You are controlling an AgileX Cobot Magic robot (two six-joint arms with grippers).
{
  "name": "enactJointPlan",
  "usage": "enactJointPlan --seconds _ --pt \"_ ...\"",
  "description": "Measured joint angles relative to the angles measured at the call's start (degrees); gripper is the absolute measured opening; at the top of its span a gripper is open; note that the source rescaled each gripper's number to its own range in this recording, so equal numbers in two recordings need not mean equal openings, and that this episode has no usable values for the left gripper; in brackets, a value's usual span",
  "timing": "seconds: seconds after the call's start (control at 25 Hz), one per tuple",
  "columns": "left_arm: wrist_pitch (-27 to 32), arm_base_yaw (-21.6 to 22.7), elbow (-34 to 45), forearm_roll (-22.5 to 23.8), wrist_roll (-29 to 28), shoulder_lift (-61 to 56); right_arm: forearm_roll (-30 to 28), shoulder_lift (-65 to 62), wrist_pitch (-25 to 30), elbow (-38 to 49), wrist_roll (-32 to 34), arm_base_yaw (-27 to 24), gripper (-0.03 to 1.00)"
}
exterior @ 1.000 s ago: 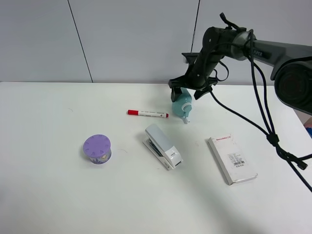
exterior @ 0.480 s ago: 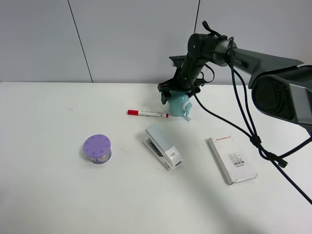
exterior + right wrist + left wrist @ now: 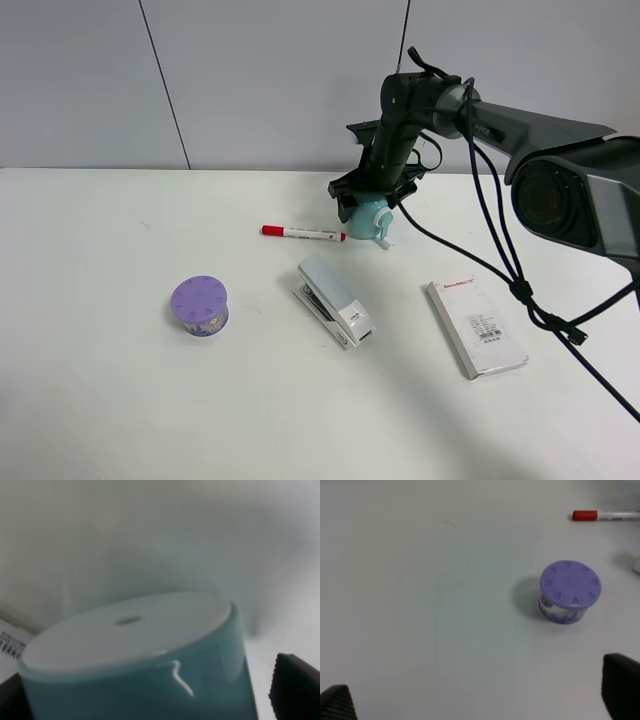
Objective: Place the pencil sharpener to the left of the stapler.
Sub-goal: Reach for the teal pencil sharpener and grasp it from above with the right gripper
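Observation:
The mint-teal pencil sharpener sits at the back of the table, just right of the red marker's tip and behind the stapler. My right gripper is open around it from above. In the right wrist view the sharpener's teal body and white flat face fill the frame, and one dark finger shows beside it. The grey-and-white stapler lies diagonally mid-table. My left gripper is open above bare table, short of the purple tub, and holds nothing.
A red-capped marker lies left of the sharpener. The purple round tub stands left of the stapler, with a gap between them. A flat white labelled box lies to the stapler's right. The right arm's cables trail over the table's right side.
The right arm came down a little over the sharpener, still just right of the marker's tip, and the sharpener turned more upright. The other objects did not move.

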Motion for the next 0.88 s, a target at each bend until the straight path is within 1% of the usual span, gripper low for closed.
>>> enactJointPlan --seconds 0.12,0.6,0.68,0.76,0.88 --pt "0.0 0.0 0.0 0.0 0.0 0.0 0.0 0.1 -0.8 0.0 -0.2 0.0 0.81" --pt "0.0 0.0 0.0 0.0 0.0 0.0 -0.2 1.5 -1.2 0.0 -1.0 0.0 0.81" --pt "0.0 0.0 0.0 0.0 0.0 0.0 -0.2 1.5 -1.6 0.0 -1.7 0.0 0.76" --pt "0.0 0.0 0.0 0.0 0.0 0.0 -0.2 1.5 -1.8 0.0 -1.8 0.0 0.55" --pt "0.0 0.0 0.0 0.0 0.0 0.0 -0.1 1.5 -1.9 0.0 -2.1 0.0 0.06"
